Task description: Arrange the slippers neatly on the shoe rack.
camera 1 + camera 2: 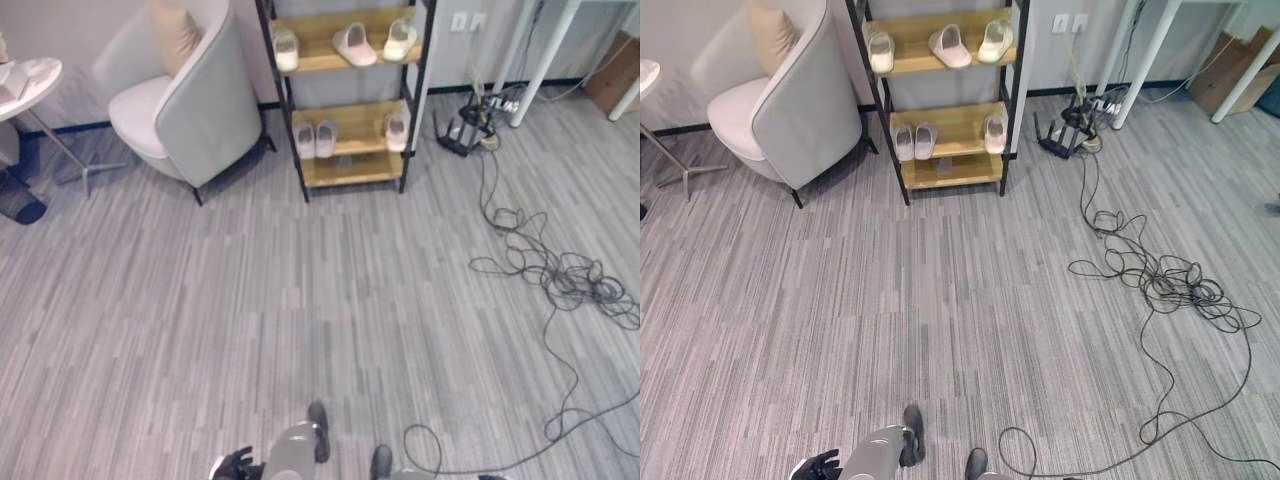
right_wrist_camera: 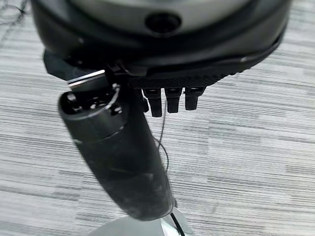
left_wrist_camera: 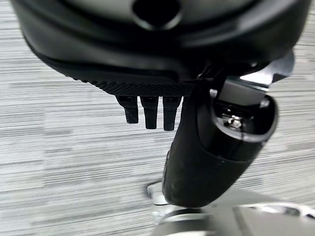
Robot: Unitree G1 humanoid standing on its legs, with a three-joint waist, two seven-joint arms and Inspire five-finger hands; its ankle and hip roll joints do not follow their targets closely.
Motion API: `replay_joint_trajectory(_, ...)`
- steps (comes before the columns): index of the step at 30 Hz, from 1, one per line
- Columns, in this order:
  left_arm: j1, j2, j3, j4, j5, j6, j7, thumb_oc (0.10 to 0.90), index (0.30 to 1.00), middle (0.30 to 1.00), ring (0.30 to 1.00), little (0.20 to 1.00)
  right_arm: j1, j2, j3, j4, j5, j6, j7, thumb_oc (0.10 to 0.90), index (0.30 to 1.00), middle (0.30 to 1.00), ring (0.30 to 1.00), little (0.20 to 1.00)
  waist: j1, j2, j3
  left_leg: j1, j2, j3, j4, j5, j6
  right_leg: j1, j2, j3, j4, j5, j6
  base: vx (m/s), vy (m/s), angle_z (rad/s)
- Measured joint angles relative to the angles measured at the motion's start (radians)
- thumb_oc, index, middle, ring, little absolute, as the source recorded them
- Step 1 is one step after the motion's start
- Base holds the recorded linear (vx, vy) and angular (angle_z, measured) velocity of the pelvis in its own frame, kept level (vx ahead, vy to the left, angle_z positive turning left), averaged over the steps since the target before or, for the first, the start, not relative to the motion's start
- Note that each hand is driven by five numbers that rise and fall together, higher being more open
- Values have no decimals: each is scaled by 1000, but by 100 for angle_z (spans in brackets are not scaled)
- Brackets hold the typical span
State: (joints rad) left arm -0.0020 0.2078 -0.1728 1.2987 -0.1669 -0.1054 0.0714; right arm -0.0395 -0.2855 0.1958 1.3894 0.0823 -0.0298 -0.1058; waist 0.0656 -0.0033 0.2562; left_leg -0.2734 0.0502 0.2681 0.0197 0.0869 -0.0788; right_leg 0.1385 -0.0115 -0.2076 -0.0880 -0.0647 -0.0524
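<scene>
Slippers on the shoe rack, both hands empty.

The shoe rack (image 1: 345,95) stands by the wall beside a grey armchair (image 1: 175,95); no writing is legible anywhere. Three pale slippers (image 1: 355,44) lie on its upper shelf, and three more, a close pair (image 1: 315,139) plus a single (image 1: 396,130), on the lower. The left hand (image 3: 162,105) and right hand (image 2: 167,98) hang over bare floor (image 1: 300,300), fingers straight, holding nothing.

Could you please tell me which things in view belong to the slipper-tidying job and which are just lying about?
Job:
shoe rack
slippers on the upper shelf
slippers on the lower shelf
left hand, open, holding nothing
right hand, open, holding nothing

Lying about:
armchair
cushion
round side table
tangled cables
</scene>
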Motion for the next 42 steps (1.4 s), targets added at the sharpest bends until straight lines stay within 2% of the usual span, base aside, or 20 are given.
replay_joint_trajectory(3,13,-25,10,59,34,17,-18,800,900,900,900,900,-20,3,-10,31,0,0,4,800,900,900,900,900,29,7,-2,19,-6,-2,-105,26,9,60,6,46,-7,-53,29,543,178,-53)
replay_joint_trajectory(6,51,-10,11,60,60,35,-18,800,900,900,900,900,38,8,-14,31,-1,-5,9,800,900,900,900,900,22,-20,-66,38,-33,7,-27,84,112,86,-41,52,100,-151,96,353,234,-28)
replay_joint_trajectory(8,36,8,1,28,64,35,-11,800,900,900,900,900,49,10,-17,15,0,-5,9,800,900,900,900,900,8,-21,-73,96,-47,5,-47,84,184,-54,-95,27,488,-198,161,348,263,2)
replay_joint_trajectory(10,7,48,-67,6,95,42,6,800,900,900,900,900,64,17,-14,-23,0,4,11,800,900,900,900,900,-7,-57,-82,157,-105,-1,-8,-8,214,-176,-218,17,874,-125,203,509,316,20)
replay_joint_trajectory(11,-5,51,-57,-7,89,41,7,800,900,900,900,900,69,14,-14,-36,0,1,10,800,900,900,900,900,-11,-51,-82,179,-114,-7,4,-47,236,-217,-232,35,948,-99,219,752,296,15)
replay_joint_trajectory(12,-25,49,-68,-75,52,40,13,800,900,900,900,900,56,-1,-27,-53,1,-3,10,800,900,900,900,900,-16,-1,-60,251,-113,-28,-1,-94,258,-308,-249,17,1068,-97,180,600,100,19)
replay_joint_trajectory(14,-38,41,-69,-157,35,22,11,800,900,900,900,900,64,-13,-23,-88,9,-9,11,800,900,900,900,900,-54,44,-69,317,-100,-53,-11,-129,238,-410,-213,-13,948,-129,169,573,-53,31)
replay_joint_trajectory(18,-96,23,-80,-166,23,-12,9,800,900,900,900,900,76,-8,-25,-90,41,-8,10,800,900,900,900,900,-103,24,-74,427,-124,-96,-22,-218,171,-484,-164,-45,395,-40,127,486,-147,36)
replay_joint_trajectory(22,-72,10,-84,-101,49,-3,10,800,900,900,900,900,107,3,-55,-68,43,2,10,800,900,900,900,900,-122,-6,-85,530,-118,-125,-37,-272,121,-480,-136,-21,234,83,115,426,-165,35)
replay_joint_trajectory(23,-43,-1,-97,-41,75,-3,8,800,900,900,900,900,114,3,-98,-33,48,4,9,800,900,900,900,900,-147,3,-99,569,-72,-169,-37,-315,73,-440,-82,37,169,175,117,570,-310,65)
replay_joint_trajectory(25,-23,-11,-97,2,97,7,4,800,900,900,900,900,123,-5,-135,-3,59,11,4,800,900,900,900,900,-149,27,-98,567,-37,-191,40,-324,33,-398,-44,50,198,245,32,328,-217,50)
replay_joint_trajectory(28,-4,-29,-53,9,100,9,6,800,900,900,900,900,99,-56,-152,7,69,4,0,800,900,900,900,900,-132,46,-97,522,-3,-217,206,-250,-14,-312,-43,47,207,168,1,356,-465,12)
replay_joint_trajectory(29,-15,-38,-39,5,99,-2,7,800,900,900,900,900,73,-89,-160,-13,83,-2,-13,800,900,900,900,900,-124,70,-101,439,20,-241,430,-167,-80,-259,-30,28,207,146,-7,120,-415,22)
replay_joint_trajectory(30,-25,-38,-36,8,100,-6,8,800,900,900,900,900,65,-99,-164,-13,84,-13,-15,800,900,900,900,900,-124,57,-97,408,19,-246,524,-116,-90,-233,-37,25,195,144,-6,174,-581,18)
replay_joint_trajectory(31,-39,-35,-41,-2,94,-7,10,800,900,900,900,900,64,-104,-178,-31,88,-18,-20,800,900,900,900,900,-112,51,-98,301,43,-201,692,25,-32,-215,-42,-20,195,120,-35,112,-289,20)
replay_joint_trajectory(32,-43,-31,-27,-9,92,-10,12,800,900,900,900,900,62,-104,-171,-32,90,-20,-26,800,900,900,900,900,-112,43,-96,256,58,-175,762,89,-7,-202,-44,-25,189,113,-40,187,-353,8)
replay_joint_trajectory(34,-58,-12,-23,-53,91,-19,25,800,900,900,900,900,23,-99,-125,-7,88,-8,-45,800,900,900,900,900,-80,18,-86,151,124,-146,904,-30,10,-149,-32,-19,158,82,-59,189,-116,-1)
replay_joint_trajectory(38,-85,7,-32,-81,92,-23,26,800,900,900,900,900,6,-88,-88,-43,82,-15,-65,800,900,900,900,900,-71,-21,-64,65,100,-131,682,-166,24,-75,-40,-49,102,63,-35,255,-12,12)
replay_joint_trajectory(41,-85,5,-37,-80,93,-25,26,800,900,900,900,900,-1,-85,-60,-64,76,-25,-72,800,900,900,900,900,-67,-17,-59,67,53,-115,500,-162,5,-58,-40,-48,100,27,-24,242,25,9)
replay_joint_trajectory(42,-91,-7,-62,-66,95,-22,27,800,900,900,900,900,24,-91,-48,-69,73,-29,-77,800,900,900,900,900,-67,9,-59,114,15,-111,209,-87,18,-60,-33,-55,120,11,10,249,32,10)
